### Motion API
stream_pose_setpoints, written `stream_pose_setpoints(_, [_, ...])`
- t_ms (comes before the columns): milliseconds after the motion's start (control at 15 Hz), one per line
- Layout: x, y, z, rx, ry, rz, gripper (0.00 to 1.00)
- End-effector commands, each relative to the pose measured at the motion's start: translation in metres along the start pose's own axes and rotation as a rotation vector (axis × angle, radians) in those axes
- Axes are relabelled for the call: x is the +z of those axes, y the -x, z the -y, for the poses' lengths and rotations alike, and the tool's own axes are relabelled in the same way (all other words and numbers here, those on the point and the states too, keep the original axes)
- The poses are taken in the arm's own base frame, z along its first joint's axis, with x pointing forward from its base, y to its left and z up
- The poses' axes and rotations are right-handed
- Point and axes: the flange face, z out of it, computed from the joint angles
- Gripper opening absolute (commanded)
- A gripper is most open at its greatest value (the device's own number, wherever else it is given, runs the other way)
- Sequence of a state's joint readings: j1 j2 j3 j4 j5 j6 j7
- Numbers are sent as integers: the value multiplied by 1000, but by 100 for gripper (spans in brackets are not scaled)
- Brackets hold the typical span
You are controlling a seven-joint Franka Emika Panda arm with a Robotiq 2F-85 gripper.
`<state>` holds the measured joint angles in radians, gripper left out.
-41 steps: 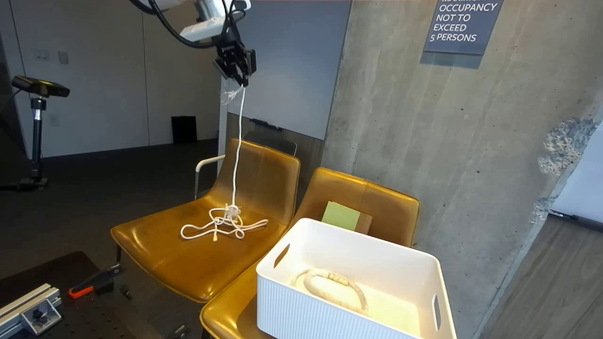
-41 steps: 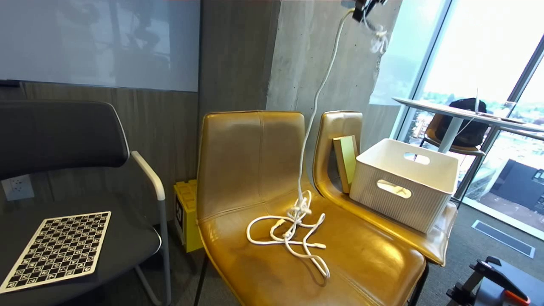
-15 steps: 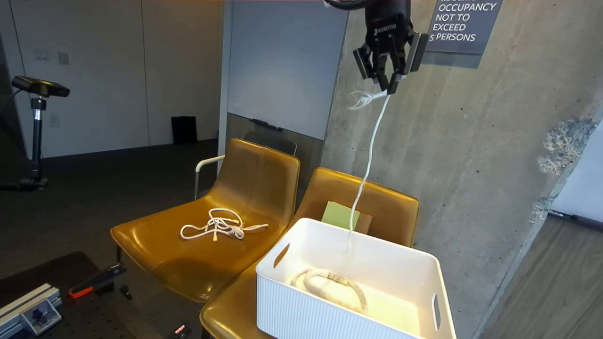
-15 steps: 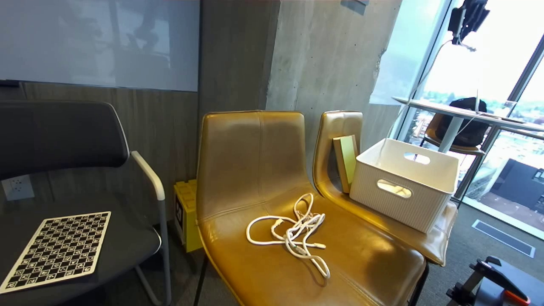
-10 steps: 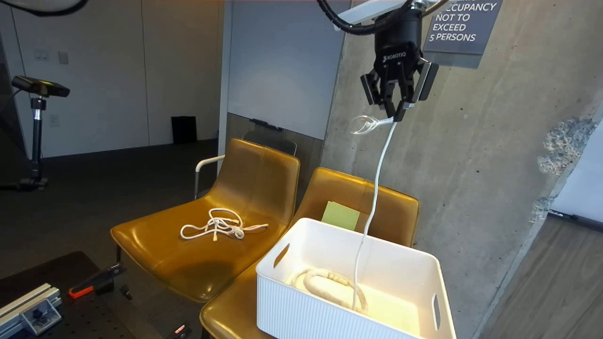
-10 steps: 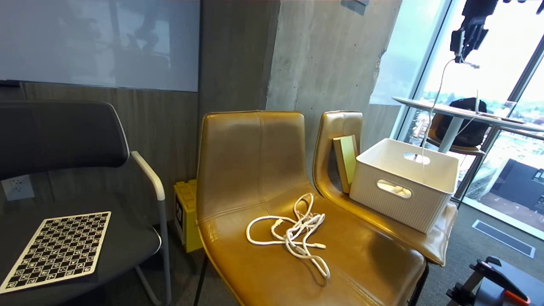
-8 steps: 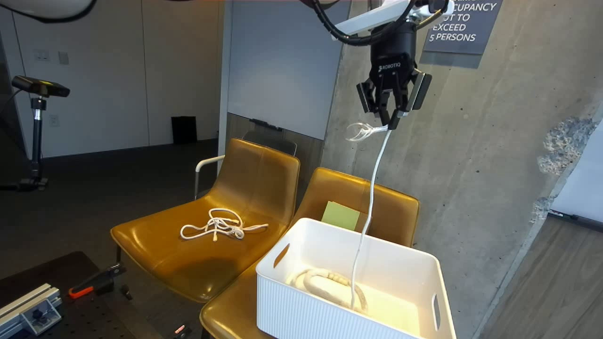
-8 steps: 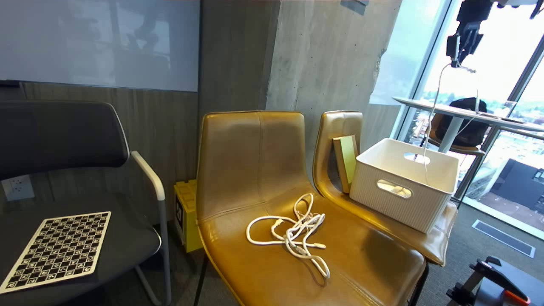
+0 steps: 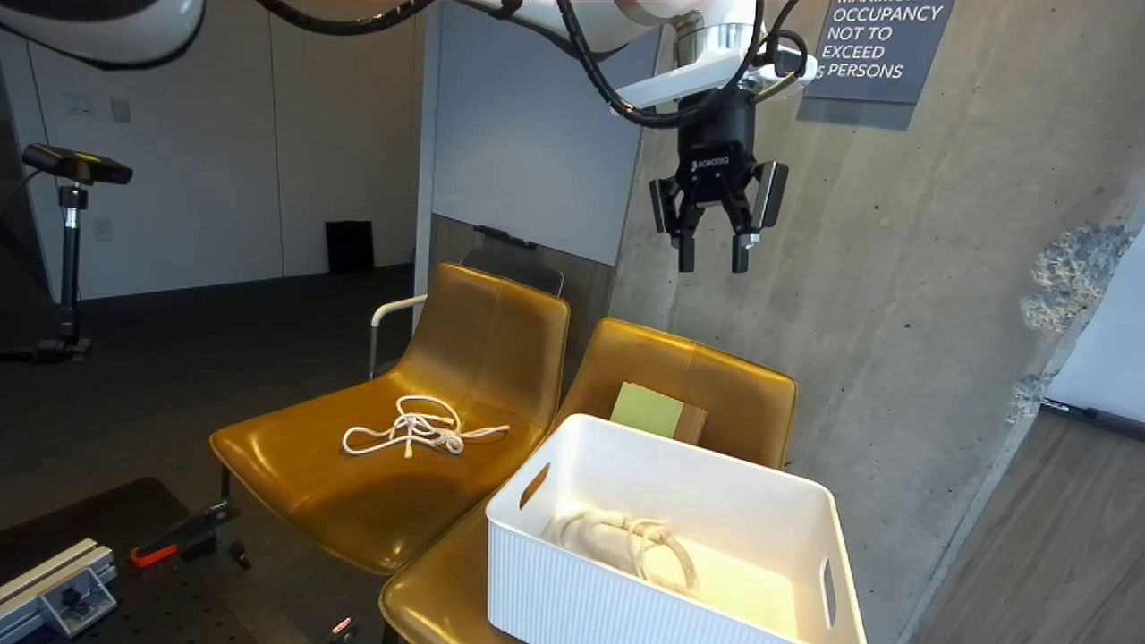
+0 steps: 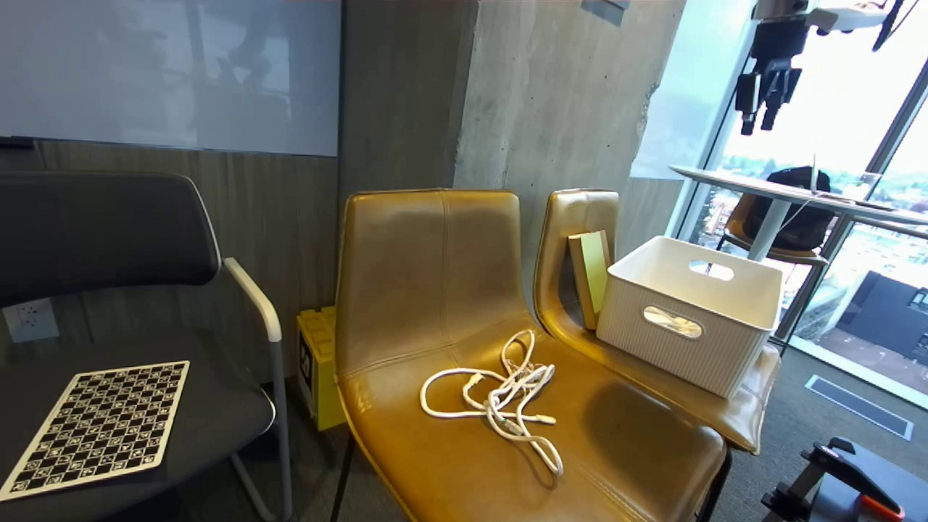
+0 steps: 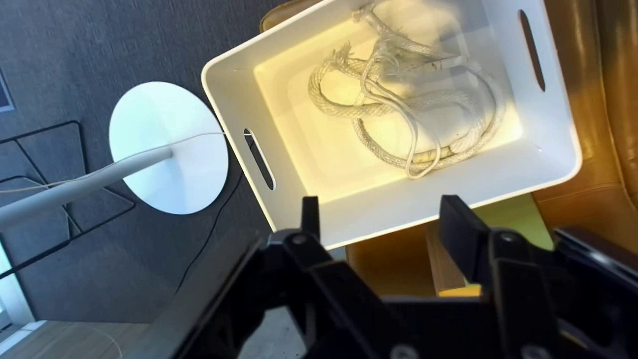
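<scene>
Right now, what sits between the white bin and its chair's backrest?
A green and brown block sits between bin and backrest, in both exterior views.

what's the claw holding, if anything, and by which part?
Nothing held: the claw hangs open with nothing in its grip. The rope lies in the white bin below.

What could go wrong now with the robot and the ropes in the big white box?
The ropes in the white box loop over each other, so they might get tangled. The open end effector hangs higher than the box; if it came down too far, it might bump it. And the box sits on a chair, so a bump could shift it.
</scene>
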<state>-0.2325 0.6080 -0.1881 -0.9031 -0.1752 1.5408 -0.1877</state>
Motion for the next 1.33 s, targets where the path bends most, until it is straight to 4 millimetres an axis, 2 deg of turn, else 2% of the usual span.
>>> stream_pose_setpoints(0, [-7,1,25,-46,11,-4,94])
stream_pose_setpoints(67, [-8,0,36,-76,5,-10,99])
stream_pose_setpoints(267, [-8,-4,77,-186,-6,-44,100])
stream_pose_setpoints(533, [11,-8,140,-322,-24,-72,100])
stream_pose_setpoints(1000, [80,8,243,-522,-17,-39,100])
stream_pose_setpoints(1267, [125,24,280,-591,-6,-3,100])
